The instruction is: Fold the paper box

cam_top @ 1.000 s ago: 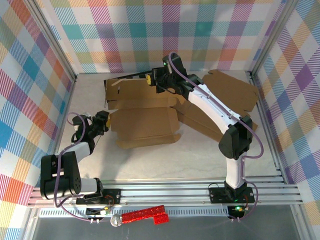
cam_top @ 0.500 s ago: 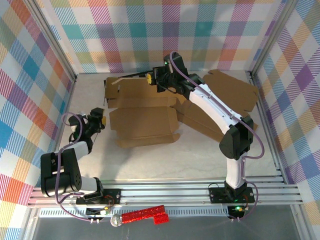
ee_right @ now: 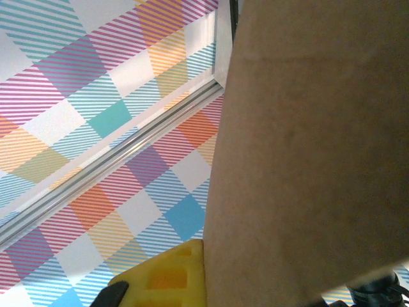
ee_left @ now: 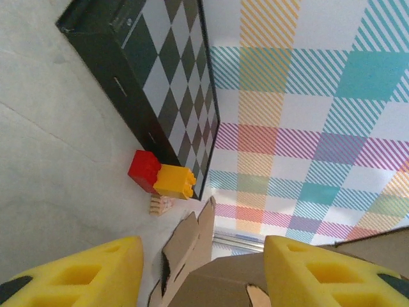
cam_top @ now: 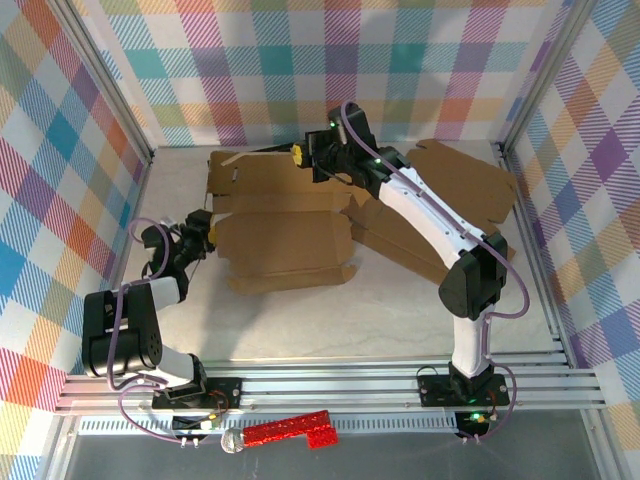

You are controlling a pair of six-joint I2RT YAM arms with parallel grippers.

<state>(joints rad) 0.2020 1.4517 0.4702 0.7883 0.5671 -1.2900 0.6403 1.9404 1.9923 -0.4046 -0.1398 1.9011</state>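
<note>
Plainly: paper box [cam_top: 285, 250], one checkerboard [ee_left: 160, 83], two bricks [ee_left: 144, 171].

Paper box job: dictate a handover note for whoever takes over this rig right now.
Right gripper: shut on a far flap of the paper box, toward the back of the table.
Left gripper: open, holding nothing, at the box's left edge.
Done: one flap pinched; the box is still unfolded, its far side held up.
Left: raise the walls, tuck the flaps, close it.
</note>
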